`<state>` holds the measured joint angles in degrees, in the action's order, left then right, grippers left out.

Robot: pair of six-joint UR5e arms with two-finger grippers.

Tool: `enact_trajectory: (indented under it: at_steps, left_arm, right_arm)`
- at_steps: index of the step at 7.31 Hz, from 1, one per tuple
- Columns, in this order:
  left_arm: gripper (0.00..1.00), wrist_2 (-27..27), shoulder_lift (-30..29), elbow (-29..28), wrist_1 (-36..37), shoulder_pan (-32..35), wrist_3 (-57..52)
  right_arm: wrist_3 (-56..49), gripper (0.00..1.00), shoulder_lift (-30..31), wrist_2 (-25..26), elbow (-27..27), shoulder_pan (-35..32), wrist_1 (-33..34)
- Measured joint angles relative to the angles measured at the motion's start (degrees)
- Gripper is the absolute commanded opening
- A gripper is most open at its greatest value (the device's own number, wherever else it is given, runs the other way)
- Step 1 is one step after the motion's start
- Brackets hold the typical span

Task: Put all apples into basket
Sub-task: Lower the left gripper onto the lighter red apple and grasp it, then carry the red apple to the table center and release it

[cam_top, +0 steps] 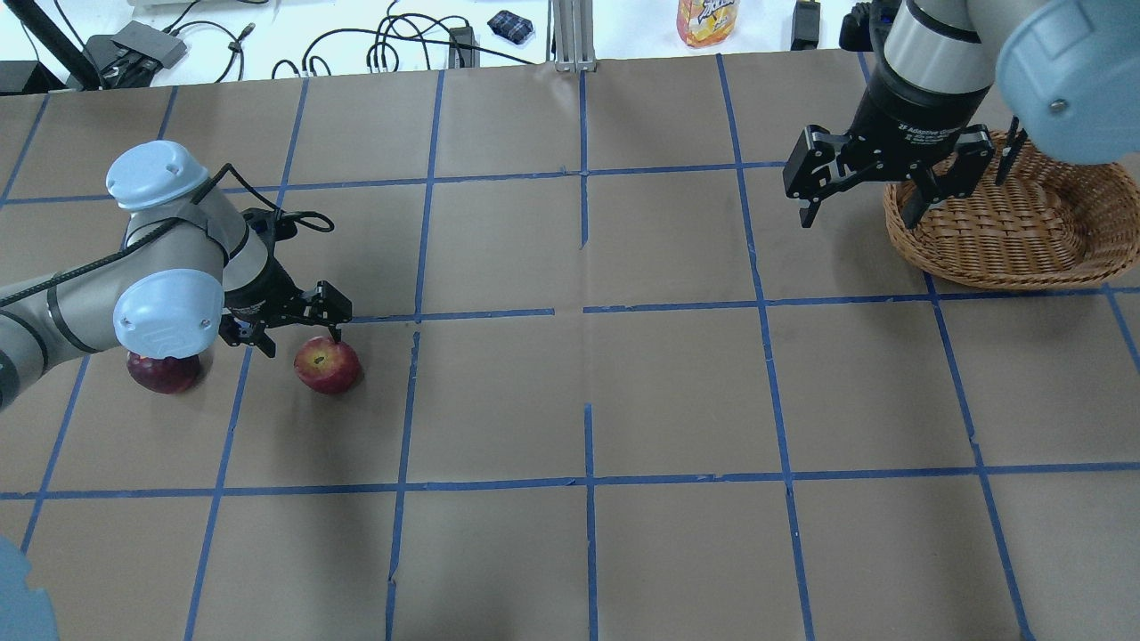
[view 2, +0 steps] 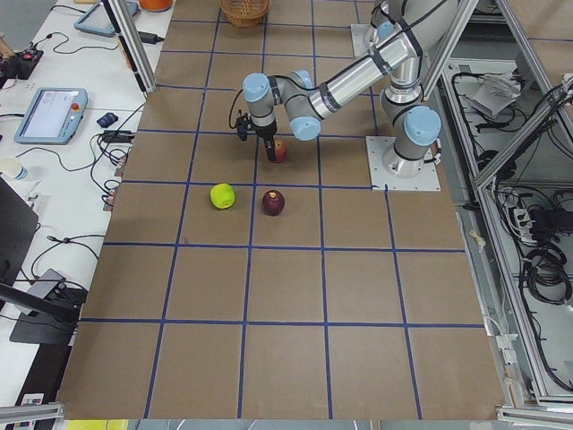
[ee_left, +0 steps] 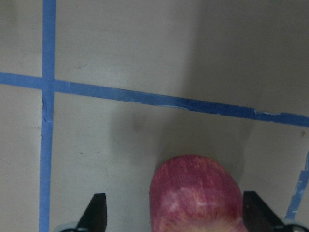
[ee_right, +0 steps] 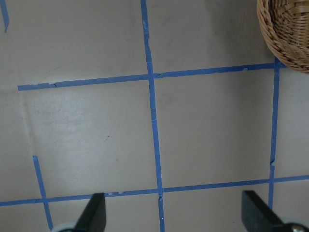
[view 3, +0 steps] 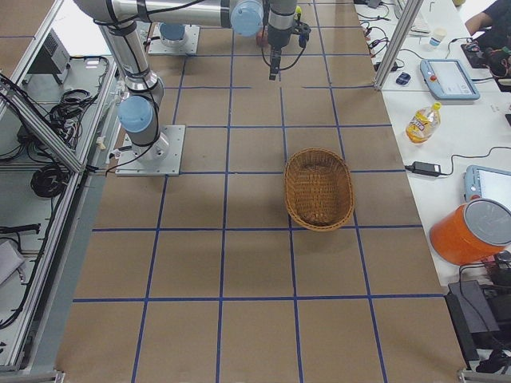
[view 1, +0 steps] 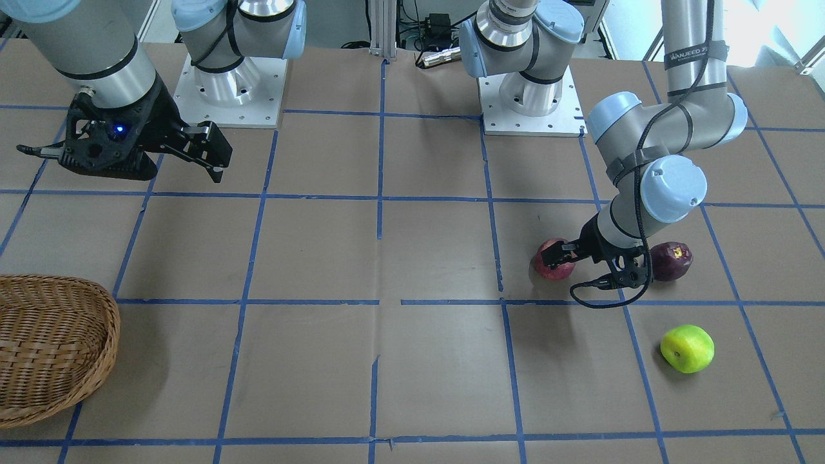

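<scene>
The red apple lies on the table at my left side. My left gripper is open and low over it. In the left wrist view the red apple sits between the two fingertips, closer to the right-hand one, and touches neither. The dark maroon apple lies just behind my left wrist. The lime green apple lies further out on the table. The wicker basket stands at my right side. My right gripper is open and empty, hovering beside the basket's inner rim.
The table is brown with a blue tape grid. A juice bottle and cables lie beyond its far edge. Both arm bases stand at the robot's side of the table.
</scene>
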<state>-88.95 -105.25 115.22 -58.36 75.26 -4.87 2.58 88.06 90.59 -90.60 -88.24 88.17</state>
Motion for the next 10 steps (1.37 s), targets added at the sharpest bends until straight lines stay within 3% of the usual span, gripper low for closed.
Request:
enact_trajectory:
  at_steps: [2, 3, 4, 5, 6, 8, 10]
  left_arm:
    - [0.93, 2.1, -0.3, 2.3, 0.3, 0.1, -0.3]
    - [0.71, 2.5, -0.3, 2.7, 0.4, 0.1, -0.6]
    - [0.22, 2.6, -0.2, 2.7, 0.5, 0.1, -1.2]
    - [0.10, 2.6, 0.1, 2.8, 0.5, 0.3, -1.9]
    - [0.02, 2.6, 0.9, 1.7, 0.3, 0.5, -2.1]
    - [0.01, 4.9, 1.4, -3.3, -2.7, 3.0, 3.3]
    - [0.00, 9.5, 0.1, -8.8, -4.0, 12.1, 14.8]
  right_arm:
    - [0.1, 1.00, 0.0, -0.1, 0.0, 0.0, 0.1]
    - [0.0, 1.00, -0.1, -0.1, 0.0, 0.0, 0.1]
    - [-0.1, 1.00, -0.1, -0.1, 0.0, 0.0, 0.1]
    - [-0.1, 1.00, -0.1, -0.1, 0.0, 0.0, 0.1]
    - [-0.1, 1.00, -0.1, -0.1, 0.0, 0.1, 0.1]
    - [-0.2, 1.00, -0.1, -0.1, 0.0, 0.1, 0.1]
    - [-0.1, 1.00, -0.1, -0.1, 0.0, 0.1, 0.2]
